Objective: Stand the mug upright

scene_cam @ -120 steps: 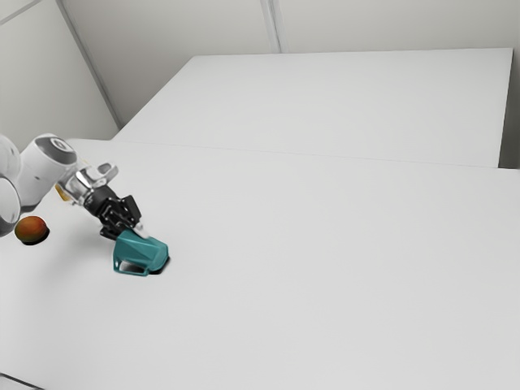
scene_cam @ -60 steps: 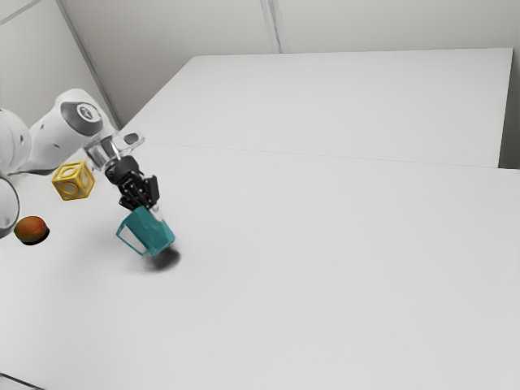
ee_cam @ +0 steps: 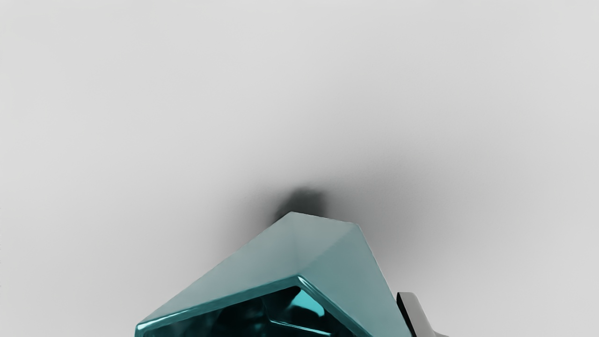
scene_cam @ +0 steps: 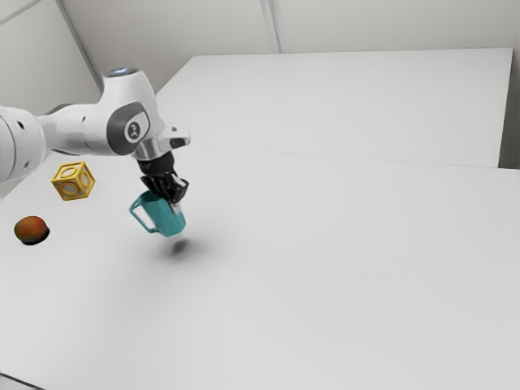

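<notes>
The black two-finger gripper (scene_cam: 172, 200) has its fingers closed on the teal mug (scene_cam: 165, 217), pinching it near the rim, and carries it in the air above the white table (scene_cam: 325, 284). In the wrist view, 1 grey fingertip (ee_cam: 415, 312) lies along the outside of the mug's wall; I can't make out the other one there. That view also looks into the mug's mouth, with its glossy, dark inside and angular rim, and 2 outer faces running down from it to the base. The exterior view gives the handle instead, on the mug's side toward the exterior view's left, and the tilt: mouth up, base leaning toward the exterior view's right. A dark shadow (scene_cam: 179, 246) lies on the table beneath, apart from the base. The white arm (scene_cam: 81, 130) reaches in from the exterior view's left. Farther out, on that same side, are 2 more things, apart from each other and from the mug: a yellow openwork cube (scene_cam: 73, 180) with round openings and, nearer the camera, a reddish-orange and green fruit (scene_cam: 32, 228).
</notes>
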